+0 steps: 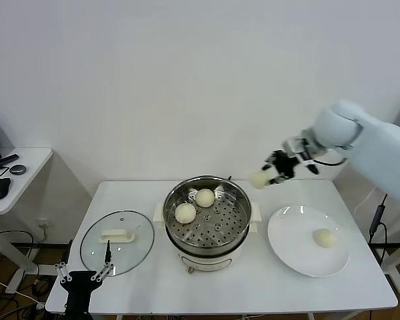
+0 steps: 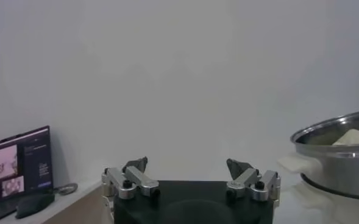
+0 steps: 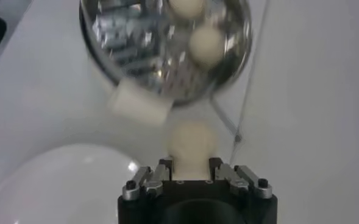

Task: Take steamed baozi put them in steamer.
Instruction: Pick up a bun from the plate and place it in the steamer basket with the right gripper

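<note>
Gripping a baozi [image 3: 192, 143] in the right wrist view, right gripper [image 1: 265, 176] nears steamer [image 1: 209, 215]

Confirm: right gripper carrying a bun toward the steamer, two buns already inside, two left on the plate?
Not quite: the plate holds one bun, as the head view shows. The rest stands: right gripper carries a bun, two buns sit in the steamer.

White table [image 1: 153, 280]: lid [image 1: 117, 241], steamer [image 1: 209, 223], plate [image 1: 300, 257]

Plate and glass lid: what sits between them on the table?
Head view: the steamer, holding two baozi, stands between the plate and glass lid.
</note>
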You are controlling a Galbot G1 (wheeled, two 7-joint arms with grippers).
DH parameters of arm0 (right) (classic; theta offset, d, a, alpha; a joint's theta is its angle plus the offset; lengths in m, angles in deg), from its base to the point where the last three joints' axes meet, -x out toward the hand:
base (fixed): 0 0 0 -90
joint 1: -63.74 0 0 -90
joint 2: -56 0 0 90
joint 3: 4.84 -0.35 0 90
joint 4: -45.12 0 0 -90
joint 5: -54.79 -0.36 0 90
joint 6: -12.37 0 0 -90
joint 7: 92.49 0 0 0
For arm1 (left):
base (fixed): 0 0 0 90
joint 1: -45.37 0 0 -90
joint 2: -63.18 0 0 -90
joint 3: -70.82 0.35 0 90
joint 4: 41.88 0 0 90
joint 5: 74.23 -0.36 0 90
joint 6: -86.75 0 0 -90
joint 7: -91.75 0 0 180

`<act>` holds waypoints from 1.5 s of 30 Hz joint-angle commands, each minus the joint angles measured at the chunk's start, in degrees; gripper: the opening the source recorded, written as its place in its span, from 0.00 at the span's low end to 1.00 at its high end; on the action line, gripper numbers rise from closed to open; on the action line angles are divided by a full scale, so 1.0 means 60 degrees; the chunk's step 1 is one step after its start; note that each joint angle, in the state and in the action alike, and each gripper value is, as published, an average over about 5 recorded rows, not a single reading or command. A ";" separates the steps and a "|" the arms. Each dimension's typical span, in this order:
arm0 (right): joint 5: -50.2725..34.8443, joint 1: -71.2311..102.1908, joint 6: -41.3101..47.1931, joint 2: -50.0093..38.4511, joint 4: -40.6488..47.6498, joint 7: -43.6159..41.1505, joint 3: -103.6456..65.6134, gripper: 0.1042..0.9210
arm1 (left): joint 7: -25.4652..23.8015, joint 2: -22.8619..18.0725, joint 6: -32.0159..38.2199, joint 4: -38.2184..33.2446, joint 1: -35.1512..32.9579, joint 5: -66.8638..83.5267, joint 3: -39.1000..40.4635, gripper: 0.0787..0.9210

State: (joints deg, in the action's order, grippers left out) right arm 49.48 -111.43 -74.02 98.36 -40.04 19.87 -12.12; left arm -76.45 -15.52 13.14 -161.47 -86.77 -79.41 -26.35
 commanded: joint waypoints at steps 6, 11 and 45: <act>0.0447 -0.0749 -0.2913 0.3725 0.0267 0.0678 0.2676 0.41 | -0.0008 -0.0079 -0.0027 -0.0073 -0.0030 0.0064 -0.0204 0.88; 0.1215 -0.0471 -0.3750 0.3959 0.0183 0.0699 0.3078 0.43 | -0.0003 -0.0136 -0.0027 -0.0081 -0.0040 0.0070 -0.0227 0.88; 0.1886 -0.0317 -0.4643 0.2844 0.0005 0.0867 0.2211 0.78 | 0.0018 -0.0171 -0.0004 -0.0096 -0.0068 0.0057 -0.0244 0.88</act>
State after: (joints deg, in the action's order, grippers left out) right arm 63.13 -111.88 -102.94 117.32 -39.57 24.66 4.38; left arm -76.31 -16.63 13.17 -162.13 -87.26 -79.04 -27.86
